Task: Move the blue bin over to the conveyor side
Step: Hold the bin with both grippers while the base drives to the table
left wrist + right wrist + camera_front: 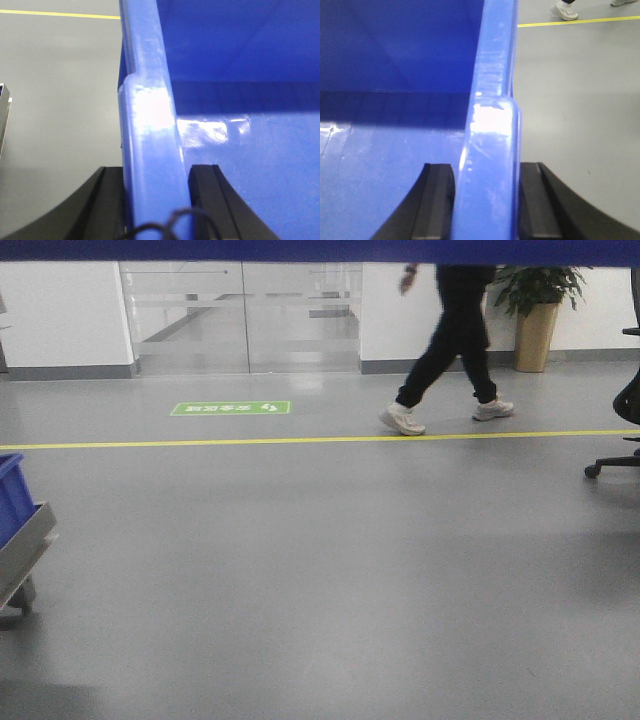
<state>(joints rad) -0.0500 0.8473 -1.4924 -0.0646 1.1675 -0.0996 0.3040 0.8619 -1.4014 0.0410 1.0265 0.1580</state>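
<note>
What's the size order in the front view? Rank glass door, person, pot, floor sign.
1. Glass door.
2. Person, cut off at the top.
3. Pot and floor sign: unsure; the sign is wider but thin, the pot taller.

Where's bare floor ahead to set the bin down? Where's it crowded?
Free: grey floor this side of the yellow line, between the cart at left and the office chair at right. Crowded: beyond the line, a person walks past. Conveyor side not visible. Left end effector and right end effector grip the rim of the blue bin.
</note>
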